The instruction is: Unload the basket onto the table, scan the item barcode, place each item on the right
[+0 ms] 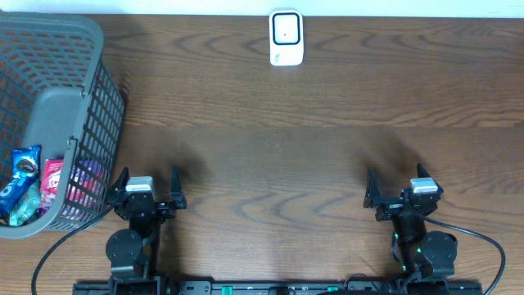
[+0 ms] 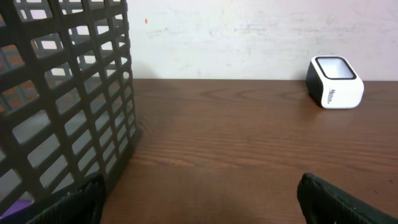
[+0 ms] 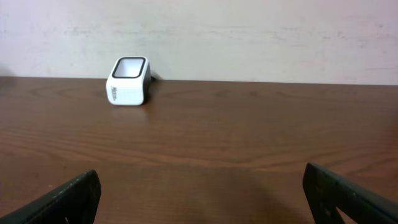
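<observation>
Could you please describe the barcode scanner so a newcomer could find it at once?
Look at the far edge of the wooden table, about midway across. The scanner stands there alone: a small white box with a dark-framed window on top, well away from the grey basket.

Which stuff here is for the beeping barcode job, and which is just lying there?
For the job: white box-shaped scanner; blue snack packet; pink snack packet; grey plastic mesh basket holding them.
Just there: brown wooden table.
</observation>
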